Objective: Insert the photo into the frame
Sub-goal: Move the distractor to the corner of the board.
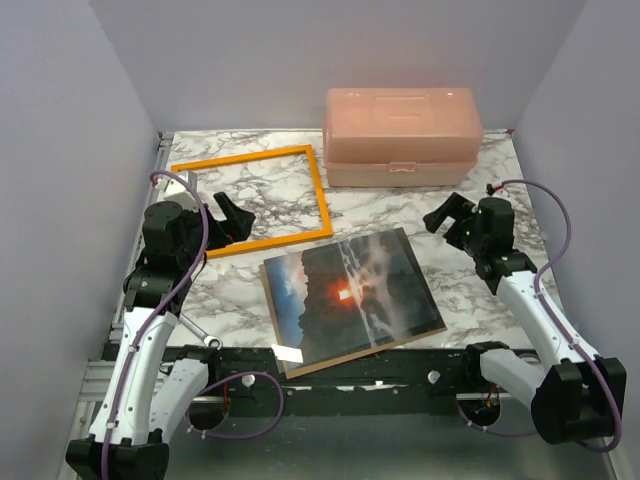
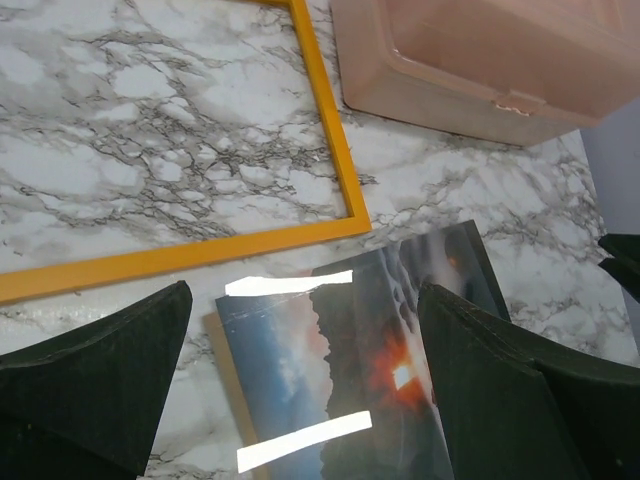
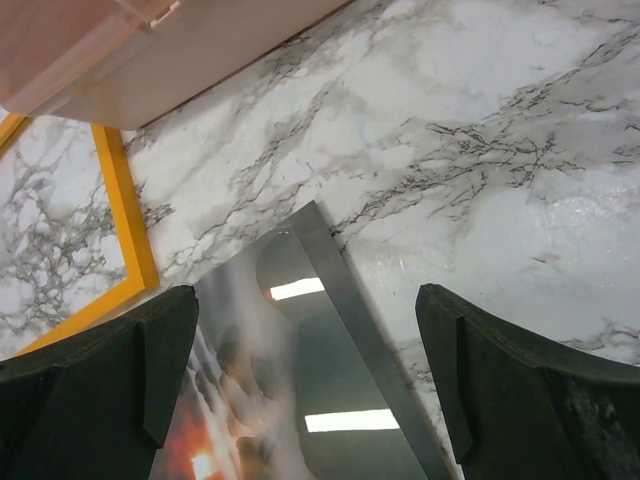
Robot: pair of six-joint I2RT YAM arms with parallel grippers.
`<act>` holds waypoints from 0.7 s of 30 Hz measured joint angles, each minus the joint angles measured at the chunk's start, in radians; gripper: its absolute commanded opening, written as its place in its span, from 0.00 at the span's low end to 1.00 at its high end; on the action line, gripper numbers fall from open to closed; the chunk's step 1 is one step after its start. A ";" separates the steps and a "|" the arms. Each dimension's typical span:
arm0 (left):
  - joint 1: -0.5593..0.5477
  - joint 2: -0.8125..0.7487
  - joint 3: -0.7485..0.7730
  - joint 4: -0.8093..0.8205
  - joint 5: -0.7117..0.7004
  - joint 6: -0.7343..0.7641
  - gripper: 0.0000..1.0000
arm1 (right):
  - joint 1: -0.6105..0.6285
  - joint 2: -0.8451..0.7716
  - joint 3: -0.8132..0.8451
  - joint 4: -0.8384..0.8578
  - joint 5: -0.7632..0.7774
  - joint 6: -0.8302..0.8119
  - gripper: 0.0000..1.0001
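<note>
Top external is showing the pickup step not yet begun, judging by how things are lying. On the left, the left gripper is hanging with jaws spread wide and nothing between them, over the 8 o'clock corner of the frame. The right gripper is hovering equally wide and empty above the table, at 2 o'clock of the photo. That photo is lying face up, flat and skewed, at the table's 6 o'clock, resting on a brown backing board that is peeking out along its 9 o'clock edge. The frame is lying empty at 10 o'clock of the photo, near it. A pink box is sitting at 1 o'clock. Glare is only streaking the photo, and I can tell that a clear sheet is lying on it. Next move, I'm judging: working a fingertip under one thin edge, lifting the photo without dragging the board, then carrying it toward 10 o'clock and turning it to match the opening.
</note>
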 measured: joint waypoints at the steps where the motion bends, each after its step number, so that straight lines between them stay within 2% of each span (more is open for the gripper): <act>1: 0.000 0.010 0.000 0.001 0.012 0.001 0.99 | 0.000 -0.006 -0.006 0.000 -0.005 -0.001 1.00; 11: 0.000 0.163 0.021 -0.008 0.069 0.025 0.99 | 0.000 -0.008 -0.023 -0.053 -0.104 -0.007 1.00; 21: 0.000 0.138 0.079 -0.097 0.078 0.117 0.99 | 0.000 0.059 -0.021 -0.121 -0.150 -0.002 1.00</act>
